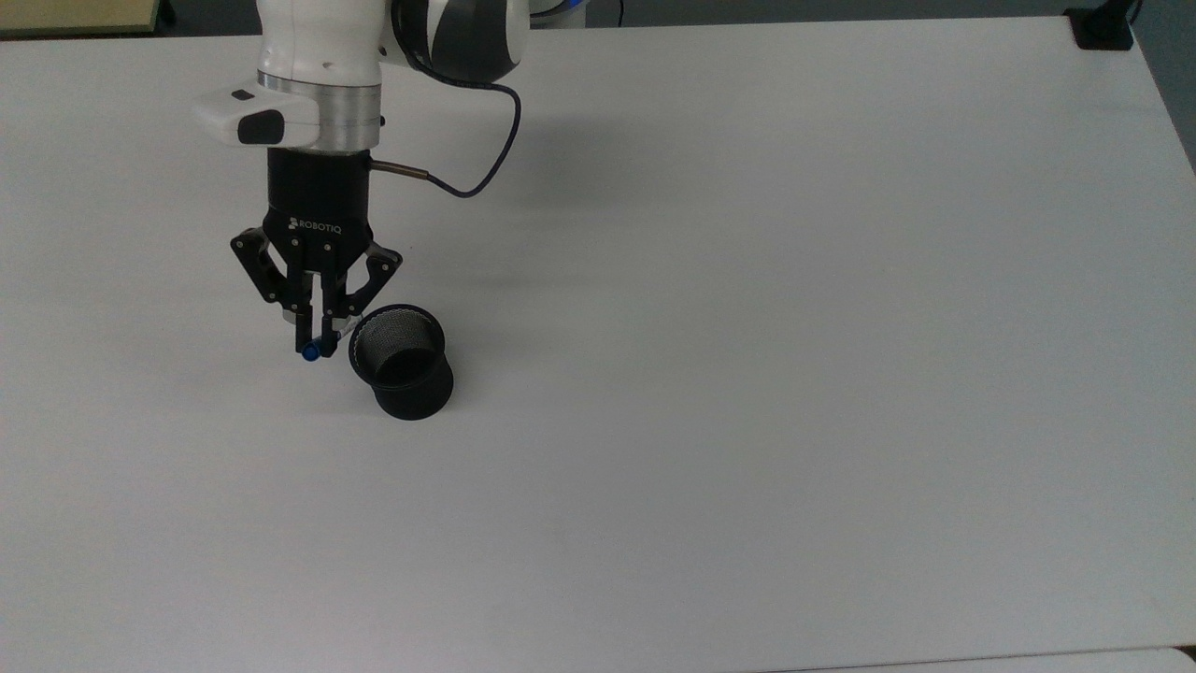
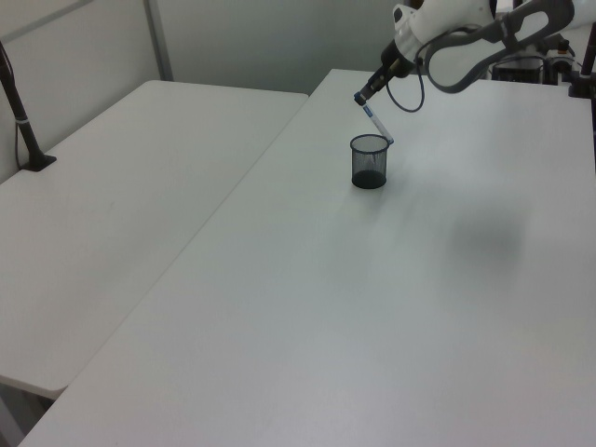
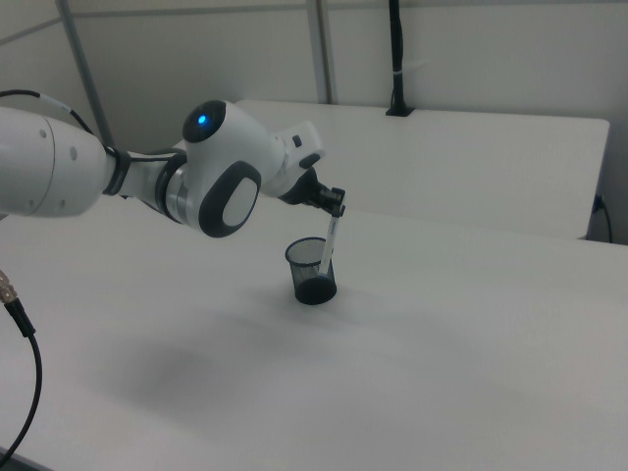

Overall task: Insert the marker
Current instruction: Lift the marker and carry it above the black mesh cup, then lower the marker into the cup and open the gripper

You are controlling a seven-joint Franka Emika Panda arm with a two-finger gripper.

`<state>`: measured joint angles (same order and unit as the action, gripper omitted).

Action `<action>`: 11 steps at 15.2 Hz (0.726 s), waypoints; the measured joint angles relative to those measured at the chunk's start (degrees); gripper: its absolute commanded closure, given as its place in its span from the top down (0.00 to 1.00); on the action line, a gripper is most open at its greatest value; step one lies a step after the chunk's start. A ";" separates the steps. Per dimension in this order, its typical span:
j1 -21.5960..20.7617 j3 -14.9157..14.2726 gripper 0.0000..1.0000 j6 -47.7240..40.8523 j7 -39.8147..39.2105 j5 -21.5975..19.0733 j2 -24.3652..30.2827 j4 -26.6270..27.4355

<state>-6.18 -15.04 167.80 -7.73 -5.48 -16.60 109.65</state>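
My gripper (image 1: 315,341) is shut on the marker (image 1: 310,351), a slim white pen whose blue cap is at the top, at the fingertips. It hangs just off the left rim of the black mesh cup (image 1: 404,369) in the top view. In the left view, the marker (image 2: 374,121) slants down from the gripper (image 2: 359,96), and its lower end meets the cup's (image 2: 369,163) right rim. In the right view, the marker (image 3: 333,231) drops steeply from the gripper (image 3: 338,199) to the cup's (image 3: 312,270) mouth. Whether its tip is inside or on the rim, I cannot tell.
The cup stands on a wide white table (image 1: 747,374). A black clamp (image 1: 1103,28) sits at its far right corner in the top view. A second white table (image 2: 112,186) with a black post (image 2: 19,102) adjoins on the left view's left.
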 measured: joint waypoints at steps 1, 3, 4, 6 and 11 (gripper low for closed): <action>-0.19 0.03 0.04 0.50 0.24 0.00 -0.08 0.47; -0.47 0.06 0.03 0.67 0.87 0.00 0.00 0.44; -0.49 0.06 0.03 0.67 1.06 0.00 0.14 0.27; -0.39 -0.05 0.03 -0.20 1.31 0.00 0.85 -0.44; -0.16 0.01 0.03 -6.19 1.55 -3.43 2.70 -6.45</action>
<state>-6.34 -15.04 161.61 -6.17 -8.92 -13.90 103.20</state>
